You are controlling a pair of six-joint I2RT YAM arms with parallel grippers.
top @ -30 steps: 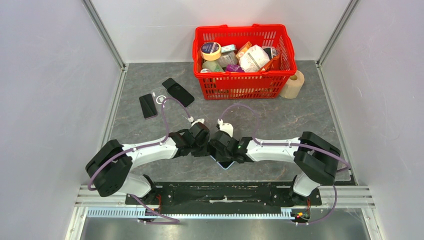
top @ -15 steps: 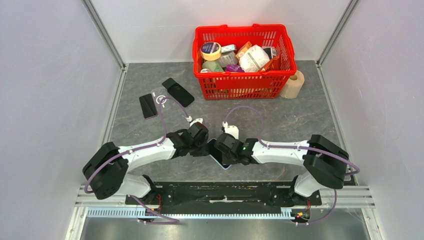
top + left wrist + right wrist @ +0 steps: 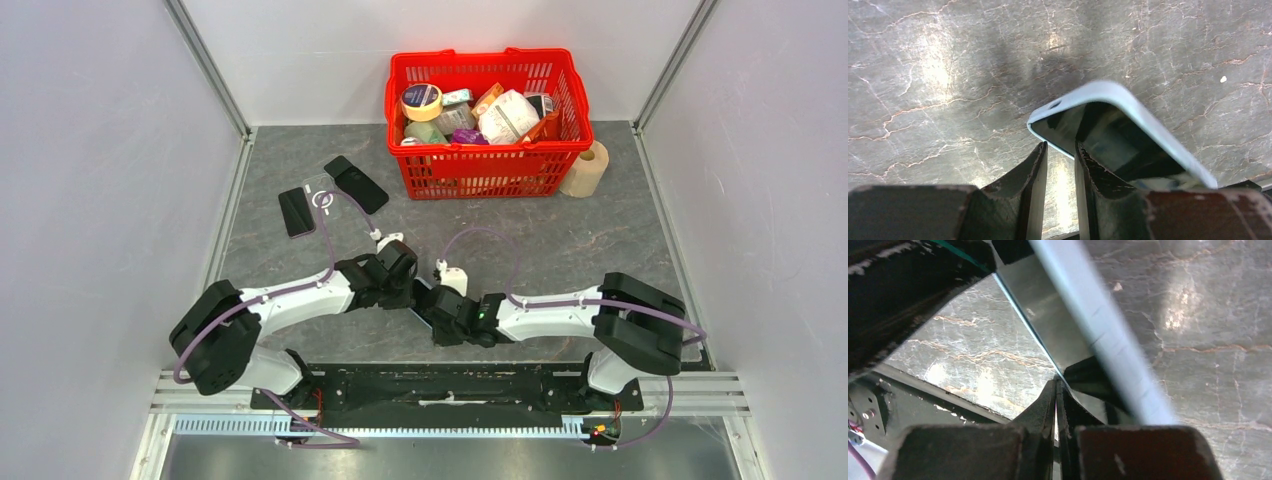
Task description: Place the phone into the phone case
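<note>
Top view: left gripper (image 3: 412,290) and right gripper (image 3: 432,303) meet low over the table (image 3: 560,240), by its near edge. Left wrist: phone (image 3: 1108,137) sits tilted above the table, light-blue phone case (image 3: 1133,105) round its rim. The gripper's fingers are almost together, can't tell if they're gripping. Right wrist: gripper shut against the phone case edge.

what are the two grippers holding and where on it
Both are at the pale-blue-rimmed phone: the left gripper part open around a side edge near a corner, the right gripper shut against a thin edge.
</note>
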